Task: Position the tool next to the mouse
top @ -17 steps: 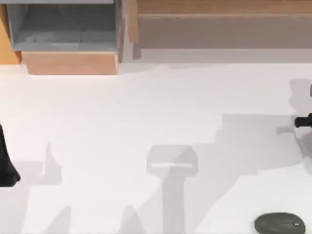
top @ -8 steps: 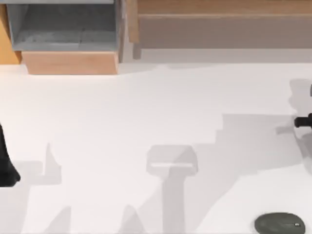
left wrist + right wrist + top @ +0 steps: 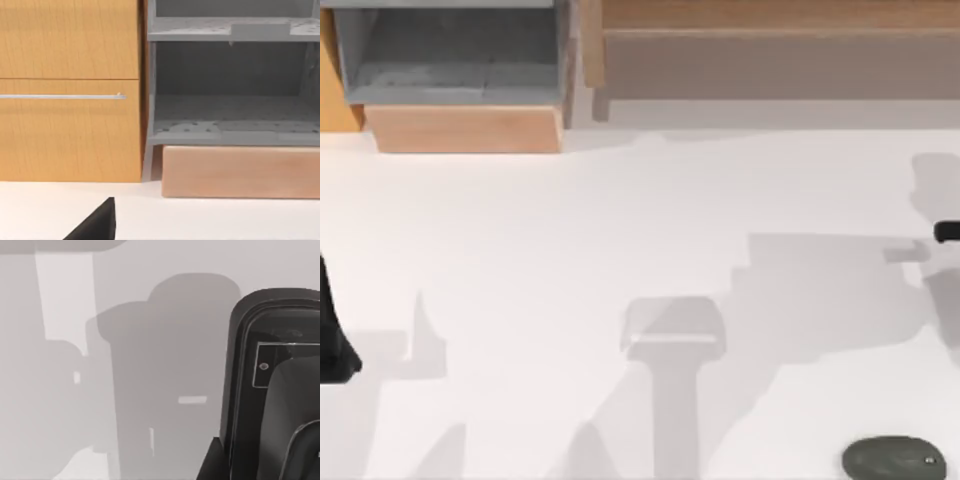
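The mouse (image 3: pixel 895 458) is lying flat on the white table (image 3: pixel 570 230) at the top view's lower right, its small white dot toward its right end and its lower rim meeting the picture's edge. The right arm (image 3: pixel 948 232) is showing as 1 short black stub at the right edge, well apart from the mouse and farther up the table. Whether the right gripper is wide, narrow or holding anything, I cannot tell. The left arm (image 3: pixel 332 345) is sitting parked at the far left edge as a dark shape, across the whole table from the mouse.

Much is being cut off. In the left wrist view, 1 black wedge of the left gripper (image 3: pixel 97 225) is poking in over the table, and its opening cannot be told either. In the right wrist view a glossy black rounded object (image 3: pixel 250 390) is running out of the picture, with a pale outlined rectangle on its face. I cannot tell what it is. Soft grey shadows are falling across the table beside it.

At the table's far left an open grey compartment (image 3: pixel 450 55) is standing on a light wooden plinth (image 3: pixel 465 128), and nothing is showing inside it. The left wrist view is facing the same unit: 2 grey shelves (image 3: pixel 230 132), both bare, beside an orange wooden drawer front (image 3: pixel 70 135) with 1 thin metal handle (image 3: pixel 62 96). A long wooden shelf (image 3: pixel 770 55) is running along the far right.
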`<control>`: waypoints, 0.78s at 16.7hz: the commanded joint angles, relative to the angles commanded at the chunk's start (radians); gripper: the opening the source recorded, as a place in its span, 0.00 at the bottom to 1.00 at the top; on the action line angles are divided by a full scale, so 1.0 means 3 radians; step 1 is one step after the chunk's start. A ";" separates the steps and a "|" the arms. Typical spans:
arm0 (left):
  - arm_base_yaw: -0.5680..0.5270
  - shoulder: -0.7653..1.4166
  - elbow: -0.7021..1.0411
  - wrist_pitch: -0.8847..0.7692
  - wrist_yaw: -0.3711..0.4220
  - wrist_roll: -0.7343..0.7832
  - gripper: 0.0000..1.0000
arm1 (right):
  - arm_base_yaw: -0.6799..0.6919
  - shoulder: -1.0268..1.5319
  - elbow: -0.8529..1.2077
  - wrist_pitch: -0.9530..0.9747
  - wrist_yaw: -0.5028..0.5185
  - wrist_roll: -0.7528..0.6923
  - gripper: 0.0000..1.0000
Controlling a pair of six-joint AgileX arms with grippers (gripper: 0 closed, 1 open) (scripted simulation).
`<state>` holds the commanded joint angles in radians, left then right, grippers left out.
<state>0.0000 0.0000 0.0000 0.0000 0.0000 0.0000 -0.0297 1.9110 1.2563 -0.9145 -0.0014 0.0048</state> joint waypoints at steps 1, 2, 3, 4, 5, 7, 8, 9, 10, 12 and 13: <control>0.0000 0.0000 0.0000 0.0000 0.0000 0.0000 1.00 | 0.0000 0.0000 0.0000 0.0000 0.0000 0.0000 0.00; 0.0000 0.0000 0.0000 0.0000 0.0000 0.0000 1.00 | 0.0000 0.0000 0.0000 0.0000 0.0000 0.0000 0.00; 0.0000 0.0000 0.0000 0.0000 0.0000 0.0000 1.00 | 0.0001 0.0014 -0.0009 0.0008 -0.0001 0.0005 0.00; 0.0000 0.0000 0.0000 0.0000 0.0000 0.0000 1.00 | 0.0010 0.0007 -0.0001 0.0005 -0.0001 0.0012 0.00; 0.0000 0.0000 0.0000 0.0000 0.0000 0.0000 1.00 | 0.0049 -0.0006 0.0021 -0.0005 -0.0001 0.0049 0.00; 0.0000 0.0000 0.0000 0.0000 0.0000 0.0000 1.00 | 0.0211 -0.0005 0.0066 -0.0043 0.0000 0.0194 0.00; 0.0000 0.0000 0.0000 0.0000 0.0000 0.0000 1.00 | 0.0319 0.0002 0.0088 -0.0069 0.0000 0.0294 0.00; 0.0000 0.0000 0.0000 0.0000 0.0000 0.0000 1.00 | 0.0438 0.0011 0.0110 -0.0097 -0.0001 0.0405 0.00; 0.0000 0.0000 0.0000 0.0000 0.0000 0.0000 1.00 | 0.0563 0.0022 0.0130 -0.0126 -0.0003 0.0520 0.00; 0.0000 0.0000 0.0000 0.0000 0.0000 0.0000 1.00 | 0.0821 0.0037 0.0177 -0.0183 -0.0006 0.0747 0.00; 0.0000 0.0000 0.0000 0.0000 0.0000 0.0000 1.00 | 0.0941 0.0036 0.0204 -0.0208 -0.0007 0.0857 0.00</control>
<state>0.0000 0.0000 0.0000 0.0000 0.0000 0.0000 0.2527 1.9218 1.3175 -0.9768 -0.0035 0.2619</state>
